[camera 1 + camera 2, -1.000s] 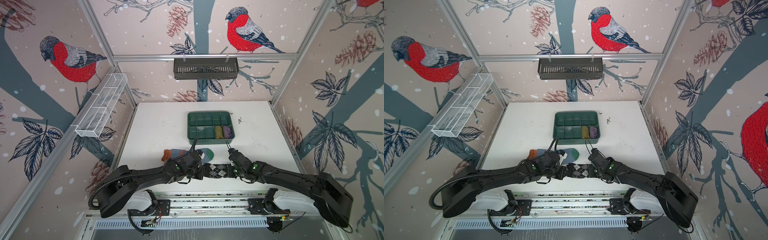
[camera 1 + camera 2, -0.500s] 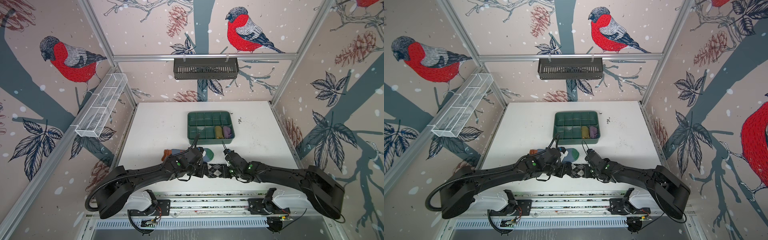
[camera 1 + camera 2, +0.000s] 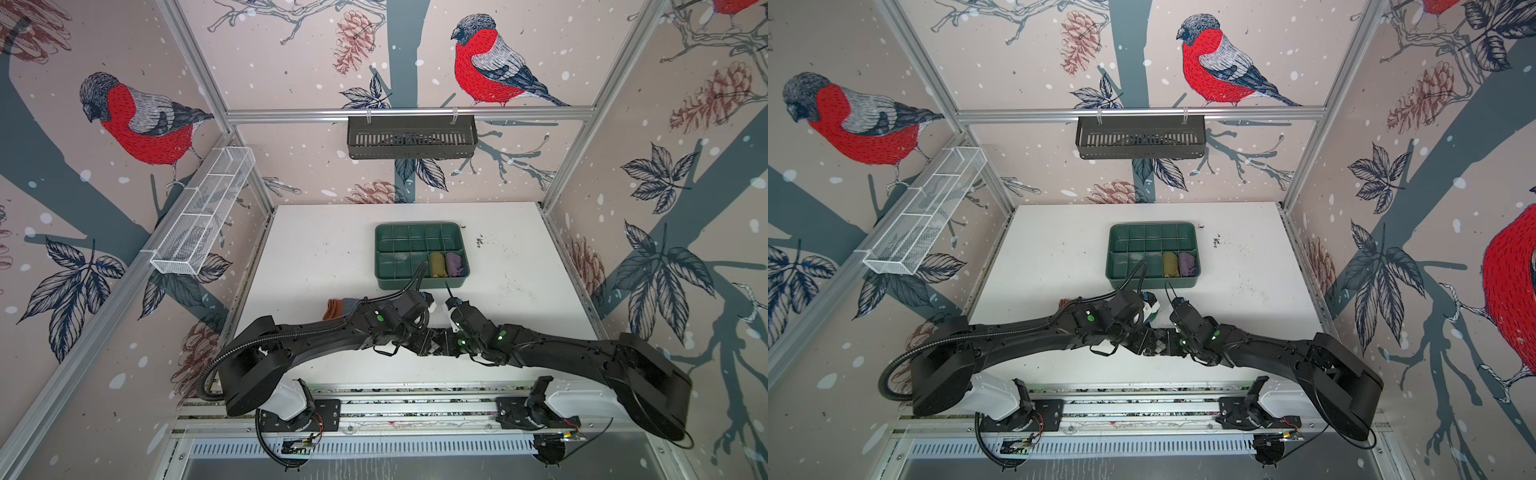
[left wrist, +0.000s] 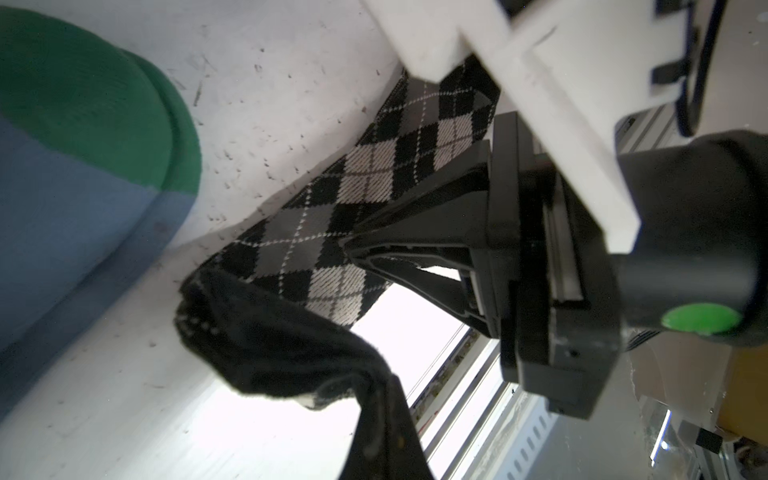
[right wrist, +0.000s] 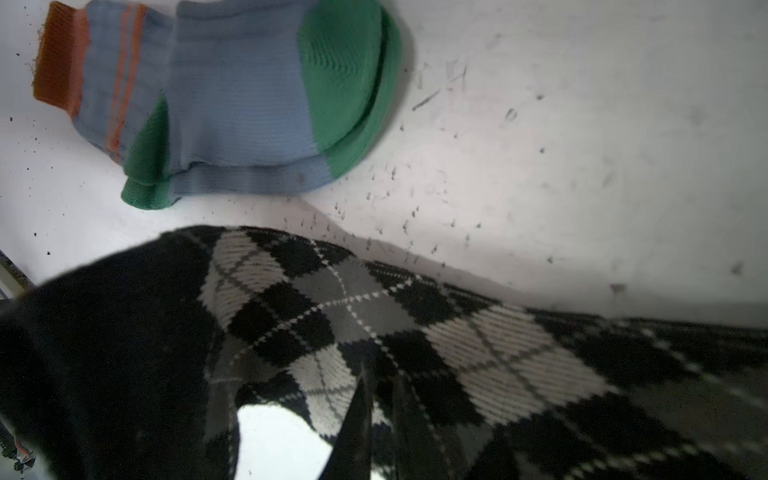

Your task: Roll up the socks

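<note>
Your two grippers met at the near middle of the table point(image 3: 324, 257), with the argyle sock point(image 5: 353, 316) stretched between them. Your right gripper point(image 4: 351, 249) was clenched on the patterned part of this sock. In the left wrist view its black fingers point(image 5: 361, 415) came together to a point on the fabric, and in the right wrist view they stood almost touching, with the cloth pinched between.

Your left gripper point(image 3: 419, 345) was closed tight. Its own wrist view showed its tips at the bottom, closed on the black toe end of the sock, so it appeared to grip that end. The sock did not lie flat: the part between the grippers was lifted, and bright table showed under it in both wrist views.

The light blue sock point(image 5: 232, 104) lay flat on the table, just on the far side of the argyle sock and apart from it, with the orange cuff to the left and the green toe to the right. No gripper touched it. In both top views your left arm point(image 3: 316, 332) covered most of it.

At the far middle stood the green tray point(image 3: 419, 283). In the two right compartments of its near row were the olive-yellow roll point(image 3: 437, 264) and the purple roll point(image 3: 455, 264).
</note>
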Controlling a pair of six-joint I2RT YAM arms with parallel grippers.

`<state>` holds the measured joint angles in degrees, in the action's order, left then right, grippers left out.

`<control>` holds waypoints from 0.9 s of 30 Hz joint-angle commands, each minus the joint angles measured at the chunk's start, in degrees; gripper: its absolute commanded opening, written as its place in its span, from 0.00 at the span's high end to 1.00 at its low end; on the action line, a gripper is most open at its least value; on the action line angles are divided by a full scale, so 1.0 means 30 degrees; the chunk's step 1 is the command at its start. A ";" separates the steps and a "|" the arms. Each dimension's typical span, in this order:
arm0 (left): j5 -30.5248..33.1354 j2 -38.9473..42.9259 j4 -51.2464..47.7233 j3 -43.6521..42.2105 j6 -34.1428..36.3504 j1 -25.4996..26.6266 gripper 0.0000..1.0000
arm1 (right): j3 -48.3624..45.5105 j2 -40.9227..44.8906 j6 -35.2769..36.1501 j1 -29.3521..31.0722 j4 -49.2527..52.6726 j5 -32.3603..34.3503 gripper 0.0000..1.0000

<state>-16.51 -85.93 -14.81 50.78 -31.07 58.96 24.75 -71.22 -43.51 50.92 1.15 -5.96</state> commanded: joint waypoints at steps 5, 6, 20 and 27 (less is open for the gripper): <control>-0.0981 -0.1051 -0.0809 0.1168 0.1134 0.0492 1.00 | -0.0763 0.1885 -0.0542 -0.1504 -0.0216 -0.0383 0.85; -0.1093 -0.1180 -0.0807 0.1312 0.1185 0.0503 1.00 | -0.0905 0.2118 -0.0502 -0.1813 -0.0179 -0.0544 0.86; -0.2605 -0.3853 -0.0045 0.2027 0.1886 0.0522 1.00 | -0.1306 0.3243 -0.0238 -0.2720 0.0237 -0.1084 0.89; -0.2554 -0.4606 0.0439 0.2803 0.1841 0.0445 1.00 | -0.1222 0.3447 -0.0102 -0.2643 -0.0030 -0.1811 0.93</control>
<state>-23.31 -98.94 -14.76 58.65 -26.11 60.47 20.84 -61.43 -44.73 42.85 1.65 -9.72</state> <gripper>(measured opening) 0.049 0.068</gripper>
